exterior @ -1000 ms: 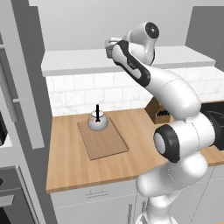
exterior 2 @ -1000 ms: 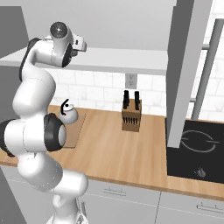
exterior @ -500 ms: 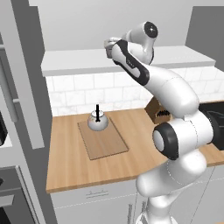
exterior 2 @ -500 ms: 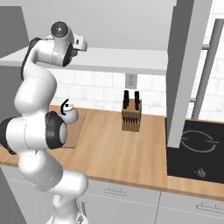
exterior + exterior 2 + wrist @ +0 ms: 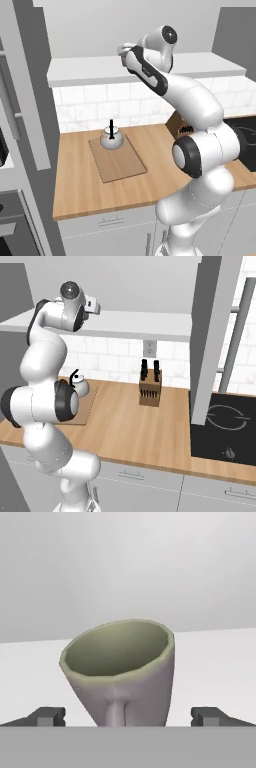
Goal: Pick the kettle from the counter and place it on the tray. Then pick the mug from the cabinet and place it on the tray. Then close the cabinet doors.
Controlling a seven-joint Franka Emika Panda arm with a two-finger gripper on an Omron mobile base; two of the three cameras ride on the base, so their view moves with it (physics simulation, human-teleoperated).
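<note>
Two dark fingertips (image 5: 47, 716) stand spread wide at the bottom of the hand view, one at each side, and the mug (image 5: 122, 672) sits squarely in the gap between them. Neither tip touches it; there is bare space on both sides of its grey-green wall. Its handle faces the camera, running down the middle of its near side, and its greenish inside shows through the open mouth, which looks tilted from this angle. The mug rests on the white shelf (image 5: 210, 662) of the cabinet, with the pale back wall behind it.

From the left base view, the gripper (image 5: 125, 50) is raised high and reaches in over the cabinet's light grey bottom panel (image 5: 90, 70), the arm (image 5: 195, 100) bending up from the lower right. From the other side, the wrist sits at the same height above the cabinet's bottom panel; I cannot make out the fingers themselves there.

Down below, well apart from the hand, the kettle (image 5: 111, 139) stands upright on the far end of the tray (image 5: 120, 162), its black handle arching over the top. The tray lies flat on the counter (image 5: 80, 185), near the tiled wall. In the right base view the kettle (image 5: 80, 385) peeks out from behind the arm, on the tray (image 5: 87, 406). Farther along the counter (image 5: 145, 431) stands a knife block (image 5: 150, 387), and past it a black cooktop (image 5: 225, 428).
</note>
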